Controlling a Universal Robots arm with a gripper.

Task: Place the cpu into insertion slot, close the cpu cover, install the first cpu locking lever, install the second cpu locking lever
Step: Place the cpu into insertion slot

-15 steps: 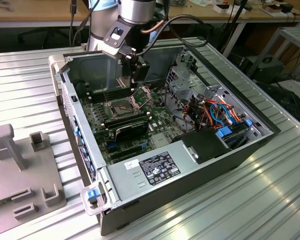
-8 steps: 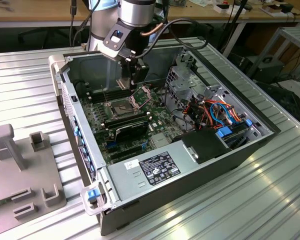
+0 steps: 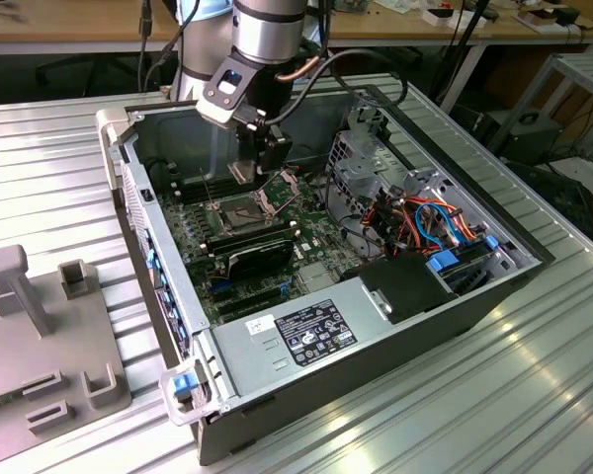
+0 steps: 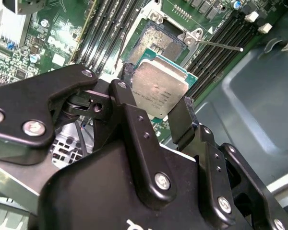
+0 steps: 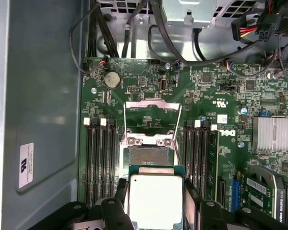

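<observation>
hand (image 4: 153, 96) grips the cpu (image 4: 159, 90) — poised over the insertion slot (image 4: 156, 45).

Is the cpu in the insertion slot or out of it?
Out. In the second wrist view the gripper holds the cpu between its fingers, short of the bare, dark insertion slot.
</observation>
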